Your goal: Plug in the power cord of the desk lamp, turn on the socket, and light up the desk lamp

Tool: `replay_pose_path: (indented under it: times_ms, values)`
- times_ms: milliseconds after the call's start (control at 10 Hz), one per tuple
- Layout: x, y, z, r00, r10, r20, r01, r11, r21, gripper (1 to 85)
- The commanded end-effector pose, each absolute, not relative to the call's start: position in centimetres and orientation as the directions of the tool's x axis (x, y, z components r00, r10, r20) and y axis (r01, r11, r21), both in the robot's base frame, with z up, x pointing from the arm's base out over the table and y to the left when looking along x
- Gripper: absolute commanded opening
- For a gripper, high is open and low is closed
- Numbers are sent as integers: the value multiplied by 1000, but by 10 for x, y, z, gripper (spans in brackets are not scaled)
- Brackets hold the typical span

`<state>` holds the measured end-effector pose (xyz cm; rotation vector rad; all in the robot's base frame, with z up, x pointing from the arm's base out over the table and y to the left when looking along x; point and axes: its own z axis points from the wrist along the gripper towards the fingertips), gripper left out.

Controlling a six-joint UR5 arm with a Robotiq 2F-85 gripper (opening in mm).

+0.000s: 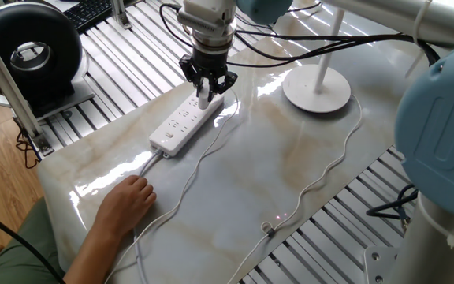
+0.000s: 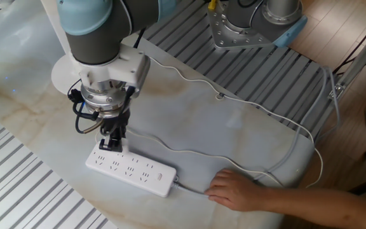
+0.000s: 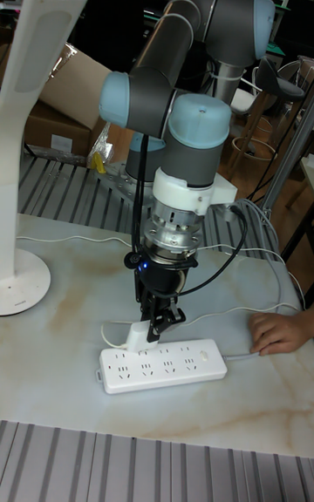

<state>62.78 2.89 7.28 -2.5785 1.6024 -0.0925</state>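
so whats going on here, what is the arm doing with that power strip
The robot arm's gripper holds the small white plug of the power cord upright over the second outlet of the socket from the end nearest the desk lamp. The plug looks to be at or in the outlet; whether it is fully seated cannot be told. A person's hand rests on the table by the strip's own cable. The lamp does not appear lit.
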Motion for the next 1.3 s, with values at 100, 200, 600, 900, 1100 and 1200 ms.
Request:
replay_pose_path:
  times_ms: [100, 200, 600, 900, 1100, 1200]
  values:
    - [629, 31, 73, 413, -910, -25, -904, -407, -129, 10]
    - [630, 31, 71, 410, -912, -26, -906, -404, -129, 10]
    - [631, 30, 71, 392, -920, -28, -914, -385, -130, 10]
    - [632, 30, 70, 381, -924, -32, -918, -374, -130, 10]
    - [631, 30, 69, 368, -929, -35, -924, -361, -126, 10]
    - [631, 29, 69, 361, -932, -35, -927, -355, -123, 10]
